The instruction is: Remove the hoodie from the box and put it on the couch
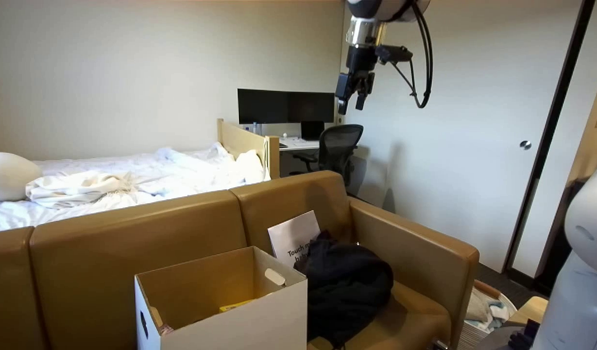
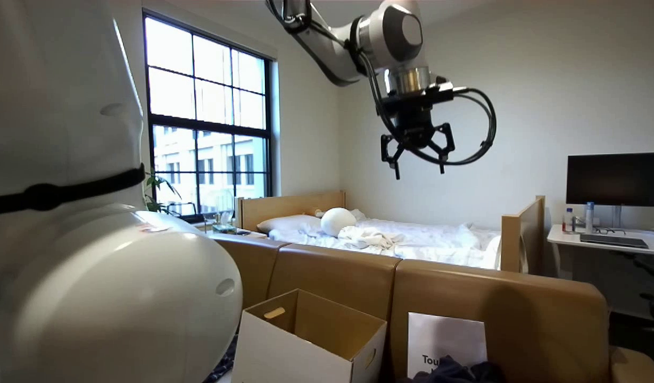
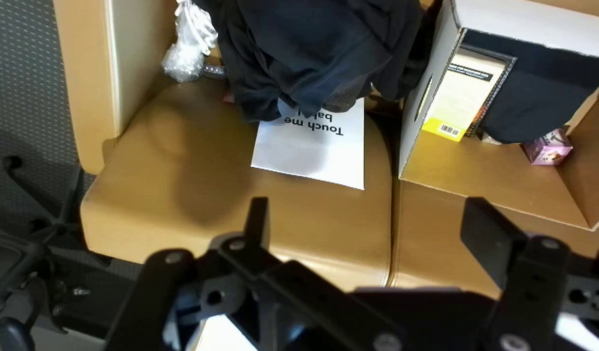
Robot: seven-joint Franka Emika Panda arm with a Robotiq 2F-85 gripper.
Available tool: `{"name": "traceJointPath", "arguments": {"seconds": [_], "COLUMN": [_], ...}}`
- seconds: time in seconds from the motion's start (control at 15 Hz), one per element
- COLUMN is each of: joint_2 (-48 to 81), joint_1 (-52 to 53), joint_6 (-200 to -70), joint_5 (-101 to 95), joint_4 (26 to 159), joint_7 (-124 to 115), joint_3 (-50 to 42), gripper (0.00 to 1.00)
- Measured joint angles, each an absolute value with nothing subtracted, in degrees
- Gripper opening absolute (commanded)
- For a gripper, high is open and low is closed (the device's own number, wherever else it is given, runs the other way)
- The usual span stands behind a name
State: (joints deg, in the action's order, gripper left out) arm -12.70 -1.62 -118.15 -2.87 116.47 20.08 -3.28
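The black hoodie (image 1: 349,287) lies bunched on the seat of the brown couch (image 1: 133,238), between the box (image 1: 240,323) and the squared arm. In an exterior view only its top (image 2: 457,371) shows at the bottom edge. In the wrist view the hoodie (image 3: 309,53) overlaps a white paper sign, and the box (image 3: 432,73) stands beside it. A dark cloth (image 3: 528,92) shows inside the box; I cannot tell if it joins the hoodie. My gripper (image 1: 351,107) is open and empty, high above the couch back, also in the other views (image 2: 420,172) (image 3: 367,214).
The white paper sign (image 1: 294,238) leans on the couch back. The box also holds a yellow-and-white book (image 3: 467,92) and a small purple box (image 3: 548,146). A plastic-wrapped item (image 3: 187,48) lies by the couch arm. The bed (image 1: 147,180) stands behind the couch.
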Motion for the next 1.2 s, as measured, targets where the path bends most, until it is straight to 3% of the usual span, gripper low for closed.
{"name": "traceJointPath", "arguments": {"seconds": [0.6, 1.2], "joint_2": [5.92, 21.81], "joint_1": [-2.16, -4.25], "joint_6": [-132.36, -133.43], "joint_5": [-1.65, 4.93], "joint_4": [116.39, 109.67], "joint_7": [16.28, 11.27], "joint_3": [-4.07, -3.89], "gripper": [1.00, 1.00]}}
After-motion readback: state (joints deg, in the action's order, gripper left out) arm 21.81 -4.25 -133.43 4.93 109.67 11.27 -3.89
